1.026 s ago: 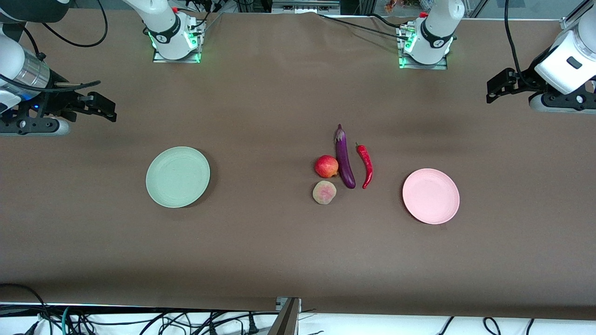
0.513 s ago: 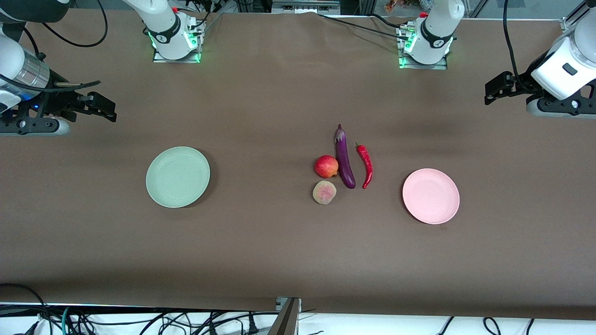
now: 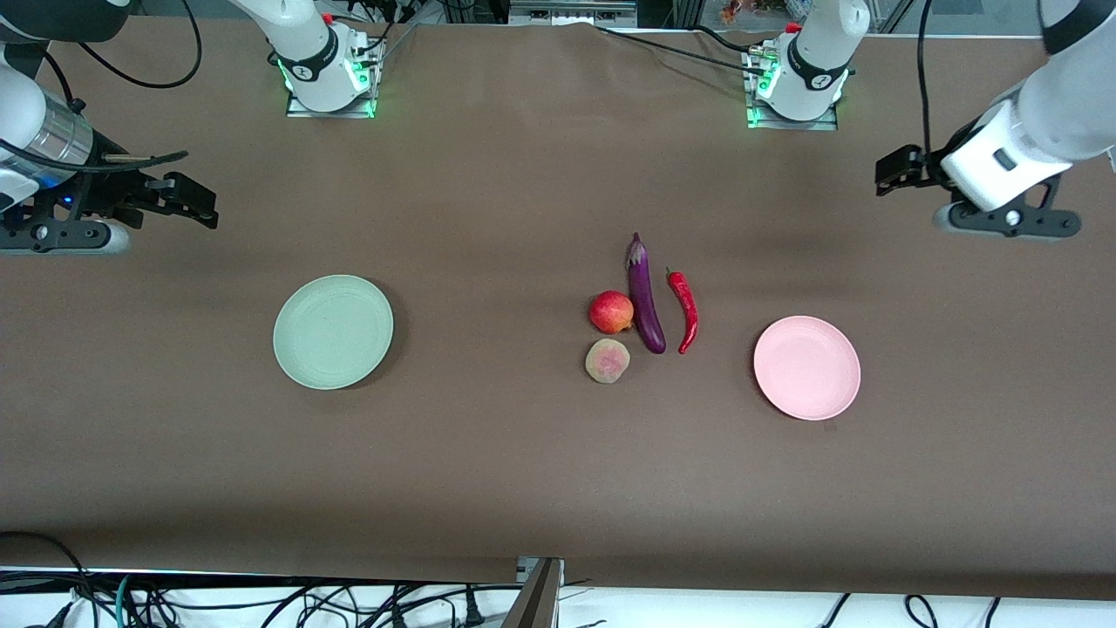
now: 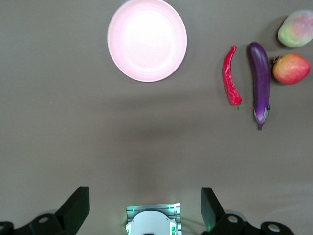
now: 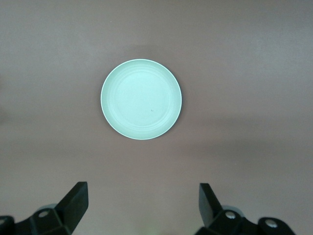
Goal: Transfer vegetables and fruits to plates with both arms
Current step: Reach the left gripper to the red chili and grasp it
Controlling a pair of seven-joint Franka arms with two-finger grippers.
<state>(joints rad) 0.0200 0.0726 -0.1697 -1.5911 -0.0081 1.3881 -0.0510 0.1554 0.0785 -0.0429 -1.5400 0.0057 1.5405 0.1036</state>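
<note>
My left gripper (image 3: 898,166) up over bare counter (image 3: 488,453) at left arm's end, fingers (image 4: 76,208) spread, empty. My right gripper (image 3: 187,199) over right arm's end, fingers (image 5: 73,203) spread, empty. Eggplant (image 3: 645,296), chili (image 3: 684,310), pomegranate (image 3: 611,311), peach (image 3: 608,360) clustered mid-counter between green plate (image 3: 332,331) and pink plate (image 3: 806,367); chili nearest pink plate. Both plates bare.

A wide desk (image 3: 488,471) under a matte brown cloth fills the room's view. Black cables (image 3: 261,602) tangle along its white near edge, beside a grey metal post (image 3: 536,597).
</note>
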